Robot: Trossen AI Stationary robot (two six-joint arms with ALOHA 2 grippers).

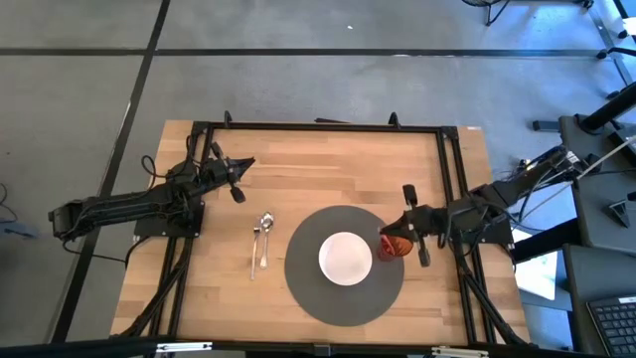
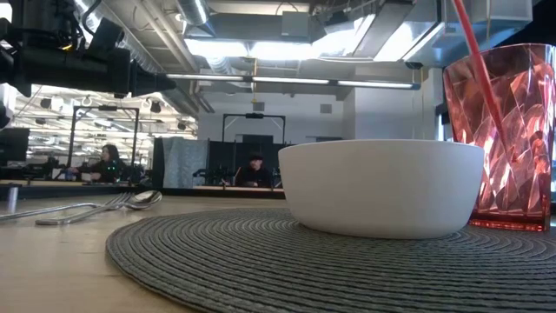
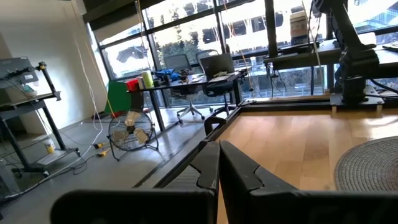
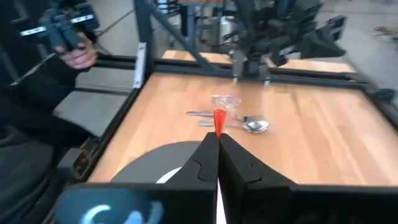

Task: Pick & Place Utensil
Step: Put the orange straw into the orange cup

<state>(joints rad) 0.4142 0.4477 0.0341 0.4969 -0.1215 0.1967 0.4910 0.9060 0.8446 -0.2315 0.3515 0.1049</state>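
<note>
The right tool [image 1: 396, 237] is clenched on a red straw [image 4: 219, 121] over the pink cup [image 2: 499, 135]; the left tool [image 1: 241, 179] is clenched empty.

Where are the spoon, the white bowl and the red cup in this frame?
spoon [image 1: 266, 221]: high view, on its bowl end, left of the placemat.
white bowl [image 1: 345, 258]: high view, on its inside centre.
red cup [image 2: 502, 139]: low view, on its faceted side wall, beside the bowl.

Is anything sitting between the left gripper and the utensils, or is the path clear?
Nothing visible blocks it. In the high view the left gripper sits near the table's back-left, jaws shut, and only bare wood separates it from the spoon and fork, which lie left of the placemat.
</note>
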